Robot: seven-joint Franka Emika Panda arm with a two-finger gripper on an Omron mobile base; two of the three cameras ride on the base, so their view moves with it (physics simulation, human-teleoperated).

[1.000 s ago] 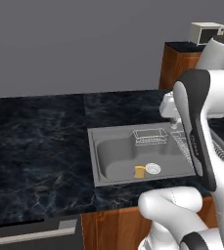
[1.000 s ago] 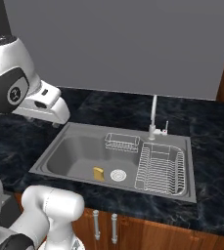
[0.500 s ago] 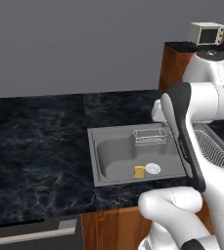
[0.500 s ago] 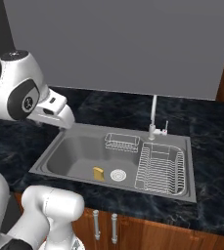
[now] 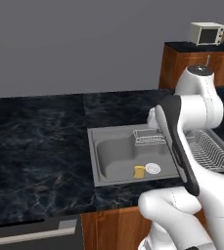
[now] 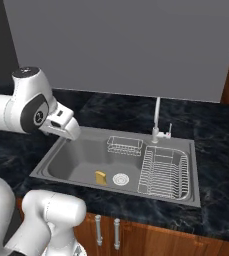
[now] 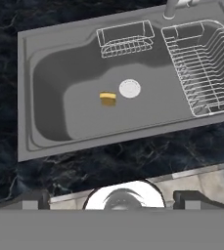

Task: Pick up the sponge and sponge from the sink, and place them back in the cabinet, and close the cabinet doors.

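The first pick is still at the approach stage: the tool [image 7: 111, 201], jaws spread wide and empty, hangs high above the sink [image 7: 45, 44], where a yellow sponge [image 7: 108, 98] sits just beside the drain [image 7: 129, 88], so next comes a straight descent onto it.

In the left base view the white arm is covering a strip across the middle of the grey steel sink [image 5: 95, 146] and part of its ridged wire draining rack [image 5: 209, 154]. The small yellow sponge [image 7: 108, 98] beside the round white drain [image 7: 129, 88] is showing too small to tell its dark green face. In the hand view the silver faucet [image 7: 174, 6] is getting cut off by the top edge.
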